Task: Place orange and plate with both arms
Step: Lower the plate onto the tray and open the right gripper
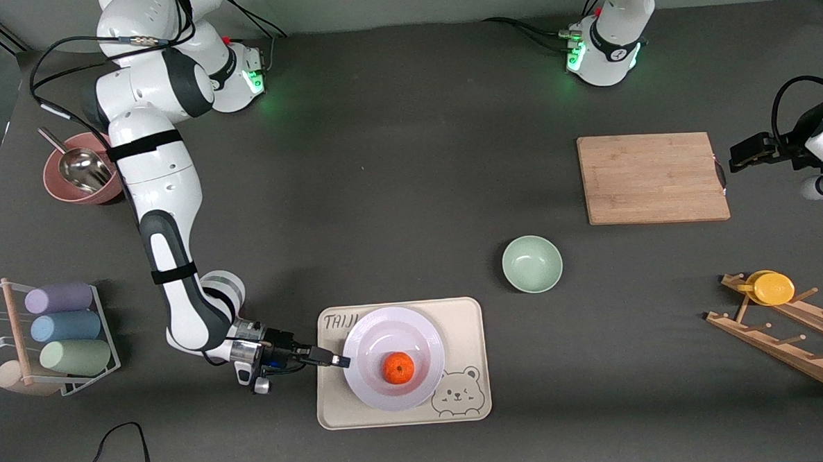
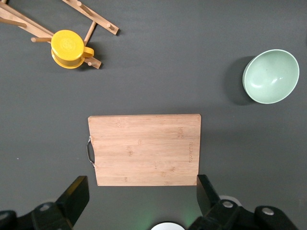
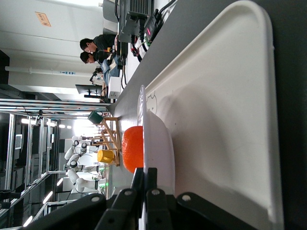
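The orange [image 1: 398, 368] [image 3: 133, 148] lies in the well of the glossy white plate [image 1: 416, 328] [image 3: 160, 143]. The plate is held just above the cream bear-printed tray [image 1: 468, 326] [image 3: 230, 120], near the front camera. My right gripper [image 1: 341, 361] [image 3: 144, 175] comes in low from the right arm's end and is shut on the plate's rim. My left gripper [image 1: 735, 156] [image 2: 141, 194] hangs open with nothing in it, high over the table at the left arm's end, beside the wooden cutting board [image 1: 652, 177] [image 2: 144, 149].
A pale-green bowl [image 1: 532, 264] [image 2: 271, 76] stands between the tray and the cutting board. A yellow cup [image 1: 774, 288] [image 2: 68, 48] hangs on a wooden rack [image 1: 791, 339]. At the right arm's end are a pink bowl with a metal scoop [image 1: 76, 176] and a rack of pastel cups [image 1: 68, 329].
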`<state>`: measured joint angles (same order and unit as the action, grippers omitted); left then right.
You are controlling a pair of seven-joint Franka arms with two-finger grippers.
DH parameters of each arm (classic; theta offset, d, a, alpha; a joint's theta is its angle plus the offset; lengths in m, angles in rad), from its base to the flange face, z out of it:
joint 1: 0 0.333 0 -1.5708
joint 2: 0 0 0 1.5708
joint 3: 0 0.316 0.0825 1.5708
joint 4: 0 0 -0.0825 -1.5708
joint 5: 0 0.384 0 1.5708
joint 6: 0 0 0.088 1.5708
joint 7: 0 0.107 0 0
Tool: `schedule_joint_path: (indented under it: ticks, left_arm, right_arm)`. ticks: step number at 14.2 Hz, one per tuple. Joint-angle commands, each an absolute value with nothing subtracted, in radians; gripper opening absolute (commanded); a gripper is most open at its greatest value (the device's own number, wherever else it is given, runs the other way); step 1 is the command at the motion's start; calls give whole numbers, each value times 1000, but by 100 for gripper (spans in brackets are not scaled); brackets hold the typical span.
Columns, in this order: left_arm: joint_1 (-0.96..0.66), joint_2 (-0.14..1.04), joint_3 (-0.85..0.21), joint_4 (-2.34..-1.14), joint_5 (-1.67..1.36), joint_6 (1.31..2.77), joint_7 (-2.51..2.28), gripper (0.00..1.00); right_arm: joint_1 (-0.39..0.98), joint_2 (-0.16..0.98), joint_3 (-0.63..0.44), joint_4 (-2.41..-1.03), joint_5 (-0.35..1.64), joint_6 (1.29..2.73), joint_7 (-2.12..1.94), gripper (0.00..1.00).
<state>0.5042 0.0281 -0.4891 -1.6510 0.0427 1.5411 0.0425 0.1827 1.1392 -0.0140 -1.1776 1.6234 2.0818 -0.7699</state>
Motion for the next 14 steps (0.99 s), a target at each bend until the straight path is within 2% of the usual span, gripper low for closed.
schedule_joint_path:
  ticks: [1,8,11,14]
  left_arm:
    - [509,3,-488,-1666,43,1545,61,100]
    - [511,3,-488,-1667,43,1542,61,100]
    - [517,3,-488,-1667,43,1539,63,100]
    - [517,3,-488,-1667,43,1540,63,100]
  right_arm:
    - [189,1161,-8,-1157,1641,2085,-799,0]
    - [195,1161,-8,-1173,1640,2085,-813,0]
    - [195,1161,-8,-1175,1644,2083,-810,33]
    - [195,1161,-8,-1174,1644,2083,-810,45]
